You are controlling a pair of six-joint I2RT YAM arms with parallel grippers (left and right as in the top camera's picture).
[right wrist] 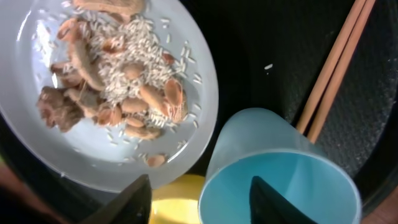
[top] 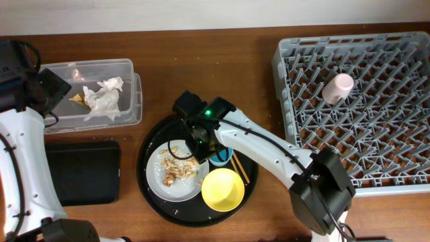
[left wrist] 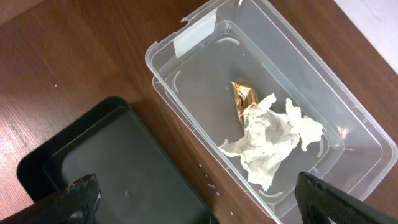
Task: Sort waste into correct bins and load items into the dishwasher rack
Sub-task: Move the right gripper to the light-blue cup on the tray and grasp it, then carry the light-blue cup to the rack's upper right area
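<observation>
Right arm, closest in: the right jaws stood part-open over the blue cup [right wrist: 280, 174], 1 jaw just inside its mouth and the other outside its near wall. A gap showed between the outer jaw and the wall, so no pinch was confirmed.

The cup stood mouth-up on the round black tray [top: 153, 138], beside the plate [right wrist: 81, 158] and close to the yellow bowl [right wrist: 177, 202]. 2 chopsticks [right wrist: 333, 68] lay just beside it on the far side.

Assessment: the cup appeared to be light, thin-walled, smooth plastic. It was likely stiff enough for a rim pinch, but liable to slip or tip against the bowl. The wall between the jaws was the sound place to hold, clear of the chopsticks.

The plate carried food scraps [right wrist: 118, 81], rice and brown pieces, loose and crumbly. It would need to be kept level.

Left arm: the left jaws were fully open and empty, above the clear tub [left wrist: 205, 74] and the shallow black tray [left wrist: 124, 162]. The tub held the crumpled tissue [left wrist: 270, 140] and the gold wrapper [left wrist: 244, 99]. The shallow tray held nothing.

Farthest along the bench [top: 201, 60]: the dishwasher rack [top: 376, 121], with the pink cup [top: 337, 87] lying among its pegs.
</observation>
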